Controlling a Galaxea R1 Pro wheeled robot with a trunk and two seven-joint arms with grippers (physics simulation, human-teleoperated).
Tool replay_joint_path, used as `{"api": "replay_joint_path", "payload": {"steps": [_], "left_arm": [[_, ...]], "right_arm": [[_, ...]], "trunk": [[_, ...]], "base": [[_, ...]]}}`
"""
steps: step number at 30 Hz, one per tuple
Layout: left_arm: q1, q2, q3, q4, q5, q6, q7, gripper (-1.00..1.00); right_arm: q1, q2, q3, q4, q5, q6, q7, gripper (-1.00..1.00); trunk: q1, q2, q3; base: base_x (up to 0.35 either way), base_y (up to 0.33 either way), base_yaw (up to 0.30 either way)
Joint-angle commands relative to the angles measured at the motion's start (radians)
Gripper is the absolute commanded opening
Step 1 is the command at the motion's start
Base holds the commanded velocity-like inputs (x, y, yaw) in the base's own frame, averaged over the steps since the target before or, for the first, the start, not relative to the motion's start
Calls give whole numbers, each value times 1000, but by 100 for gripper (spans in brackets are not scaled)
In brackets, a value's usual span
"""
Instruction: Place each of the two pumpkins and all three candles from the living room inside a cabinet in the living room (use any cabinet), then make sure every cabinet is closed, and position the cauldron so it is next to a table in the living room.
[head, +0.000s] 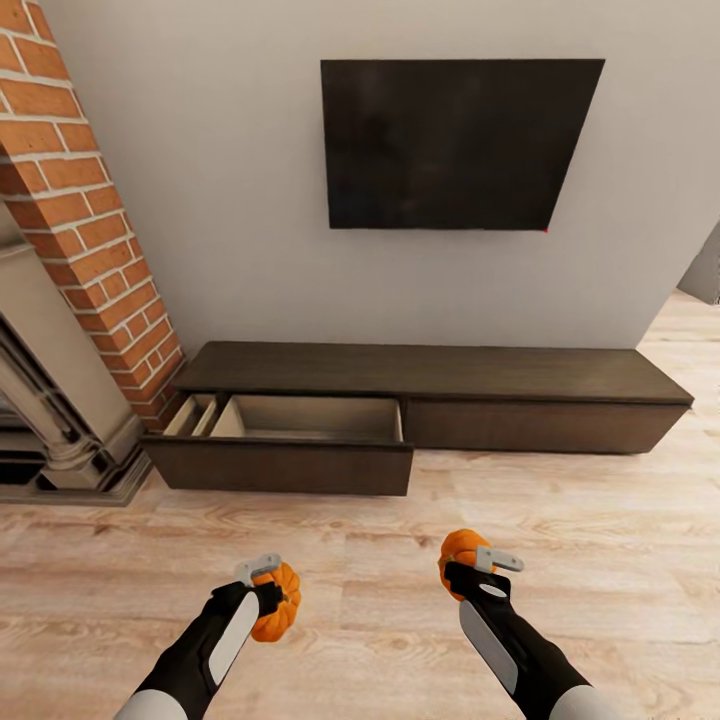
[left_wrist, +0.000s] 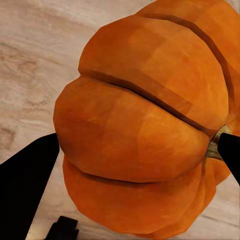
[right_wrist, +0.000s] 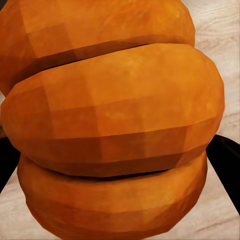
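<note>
While the long, low dark-brown wood cabinet stands against the wall ahead with its left drawer pulled out, each arm carries one small round orange ribbed pumpkin above the pale wood floor. The left end effector is clamped on the left pumpkin, and the right end effector is clamped on the right pumpkin. Both are well short of the drawer. To do this step well, I judge the base should roll closer and square up first, then each arm should lower its pumpkin fully below the beige drawer walls before letting go, one at a time, so neither rolls out.
</note>
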Motion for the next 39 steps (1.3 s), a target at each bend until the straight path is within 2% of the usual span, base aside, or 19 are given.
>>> {"api": "replay_joint_path", "payload": {"steps": [1, 3, 5, 6, 8, 13, 20, 22, 26, 30, 31, 32, 34, 39], "left_arm": [[0, 1, -3, -5, 8, 2, 11, -100], [-1, 8, -2, -17, 5, 2, 19, -100], [-1, 37, -2, -47, 7, 7, 20, -100], [-1, 61, 0, -74, 12, 12, 20, -100], [0, 79, 1, -98, 16, 18, 20, -100], [0, 88, 7, -112, 17, 60, 20, -100], [0, 93, 95, -153, 12, 165, 20, -100], [0, 100, 106, -181, 10, 197, 20, -100], [0, 118, 115, -195, 13, 207, 20, -100], [1, 126, 163, -204, 16, 212, 19, -100], [1, 127, 198, -222, 17, 239, 19, -100], [2, 127, 206, -235, 17, 257, 19, -100], [7, 128, 216, -283, 15, 293, 19, -100], [10, 128, 222, -337, 15, 312, 19, -100]], "right_arm": [[-1, -2, 6, -2, -3, 5, -8, -100], [-1, -2, 6, -2, -2, 5, -8, -100], [-1, -2, 6, -2, -2, 5, -8, -100], [-1, -2, 6, -2, -2, 5, -8, -100], [-1, -2, 6, -2, -3, 5, -8, -100], [-1, -2, 6, -2, -4, 7, -8, -100], [-1, -2, 5, -2, -5, 6, -8, -100], [-1, -3, 5, -2, -5, 7, -7, -100], [-1, -3, 5, -2, -6, 7, -7, -100], [-1, -3, 5, -2, -7, 6, -7, -100], [-1, -2, 4, -2, -10, 6, -7, -100], [-1, -2, 4, -2, -10, 9, -7, -100], [-1, -2, 4, -2, -8, 10, -7, -100], [-1, -2, 4, -2, -7, 7, -7, -100]], "trunk": [[0, -1, -2], [0, -1, -6], [0, -1, -9], [0, -1, -10], [-4, 6, -10], [-23, 41, -2], [-50, 90, 17], [-57, 104, 23], [-73, 132, 36], [-88, 160, 48], [-92, 167, 51], [-96, 174, 54], [-103, 188, 61], [-115, 209, 70]], "base": [[26, 39, -60], [13, 20, -60], [6, 8, -61], [2, 3, -61], [1, 2, -61], [0, 0, -40], [0, 0, -4], [0, 0, 0], [0, 0, 0], [0, 0, 0], [0, 0, 0], [0, 0, 0], [0, 0, 0], [0, 0, 0]]}}
